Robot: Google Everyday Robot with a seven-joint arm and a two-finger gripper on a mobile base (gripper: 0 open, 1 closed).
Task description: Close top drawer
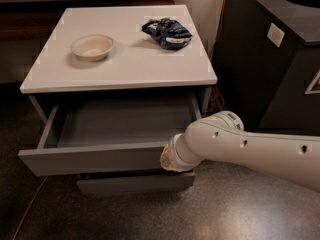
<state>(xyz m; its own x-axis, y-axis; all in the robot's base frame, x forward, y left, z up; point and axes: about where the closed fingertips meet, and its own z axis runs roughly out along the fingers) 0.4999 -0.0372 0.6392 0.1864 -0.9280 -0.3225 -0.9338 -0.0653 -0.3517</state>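
Beneath the white worktop [125, 69], the top drawer [95, 159] stands half out. Your gripper [167, 160] meets its front, apparently to push; you cannot tell its opening.

We see a plain grey top drawer [90, 158], a white flat tabletop [125, 61], a cream round bowl [92, 46], a dark-blue-and-white crumpled bag [166, 33], and a cream-tinged gripper [167, 160] at lower centre on a glossy white arm [250, 146].
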